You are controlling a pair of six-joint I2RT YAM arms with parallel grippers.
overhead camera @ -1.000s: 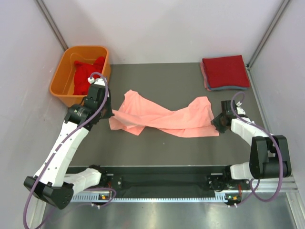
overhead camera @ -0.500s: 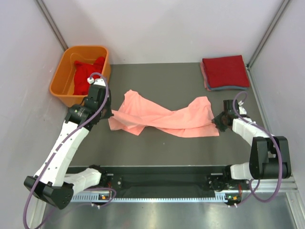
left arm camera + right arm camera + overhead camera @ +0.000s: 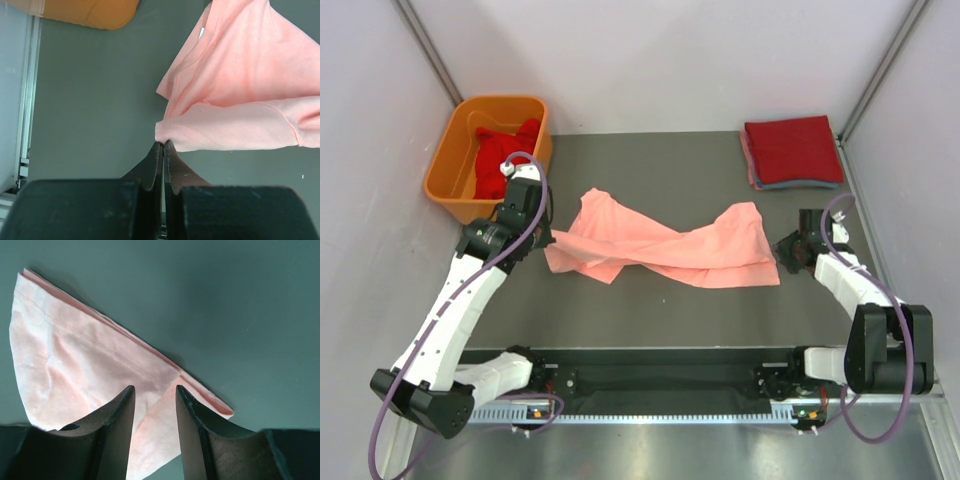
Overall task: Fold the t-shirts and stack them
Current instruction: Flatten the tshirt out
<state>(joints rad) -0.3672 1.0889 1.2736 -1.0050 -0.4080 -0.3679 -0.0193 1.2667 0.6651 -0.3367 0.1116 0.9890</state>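
Left gripper (image 3: 163, 145) is clenching the sleeve edge of the salmon-pink t-shirt (image 3: 665, 245); cloth is spreading ahead and to its right. Right gripper (image 3: 155, 390) is hanging released, jaws straddling the hem corner beneath. It should be catching the 2 hem layers before stretching.

The pink t-shirt (image 3: 665, 245) sprawls unfolded and twisted across the middle of the table (image 3: 660, 170). A red t-shirt (image 3: 505, 152) sits bunched in the tub (image 3: 440, 165). At the far right, the folded stack (image 3: 792, 150) lies flat, red on top.
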